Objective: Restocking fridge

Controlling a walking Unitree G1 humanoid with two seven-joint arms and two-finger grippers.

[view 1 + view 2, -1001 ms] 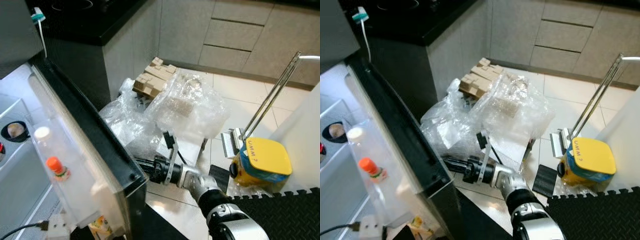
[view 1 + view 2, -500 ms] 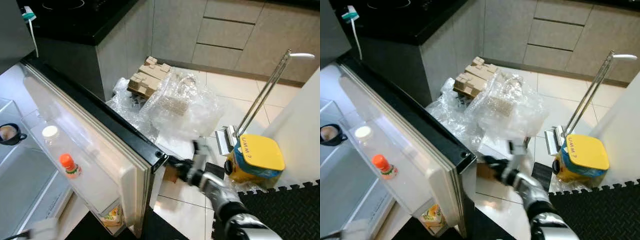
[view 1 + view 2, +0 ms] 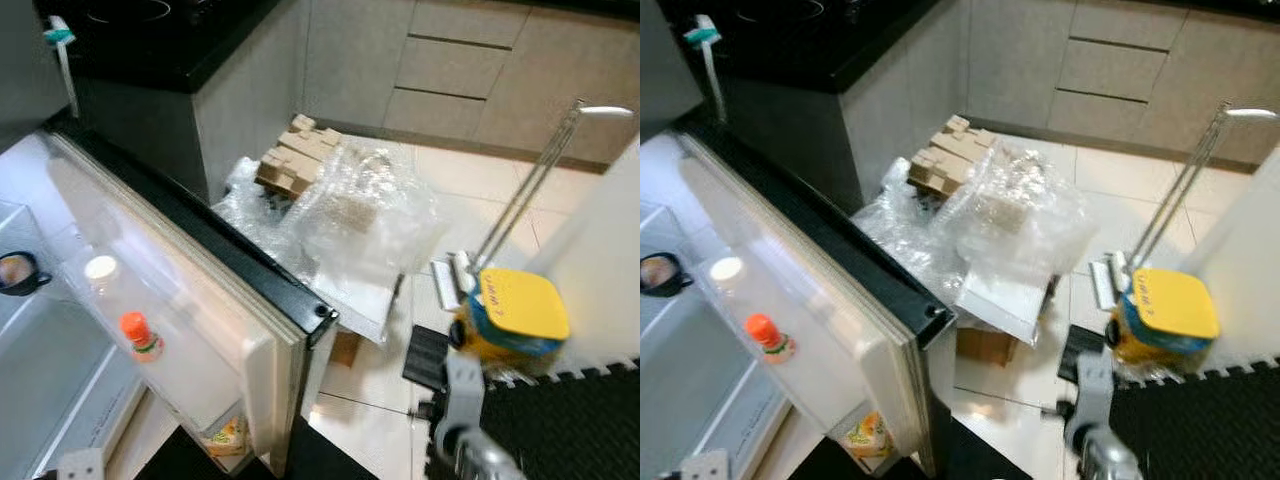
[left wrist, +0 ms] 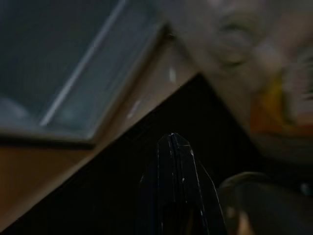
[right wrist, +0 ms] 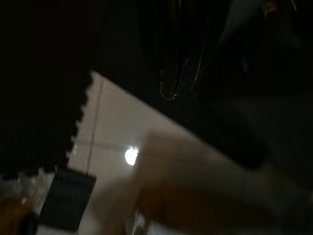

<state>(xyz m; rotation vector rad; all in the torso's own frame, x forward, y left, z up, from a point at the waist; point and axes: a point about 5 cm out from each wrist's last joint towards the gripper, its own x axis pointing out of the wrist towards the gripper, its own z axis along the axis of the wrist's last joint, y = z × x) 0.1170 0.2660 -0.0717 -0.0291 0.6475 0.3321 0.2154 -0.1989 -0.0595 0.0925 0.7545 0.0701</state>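
Right end effector (image 3: 1087,400) now off the fridge door (image 3: 820,290) (blurred, low).

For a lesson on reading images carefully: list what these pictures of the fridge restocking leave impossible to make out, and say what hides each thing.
1. Right tool: motion blur in both eye views; open or shut cannot be told.
2. Yellow container label: blurred, unreadable.
3. Carton in the fridge door bottom shelf: mostly hidden by the shelf wall.
4. Mug: cut off by the picture's edge.
5. Right wrist view: too dark to show the tool's fingers.
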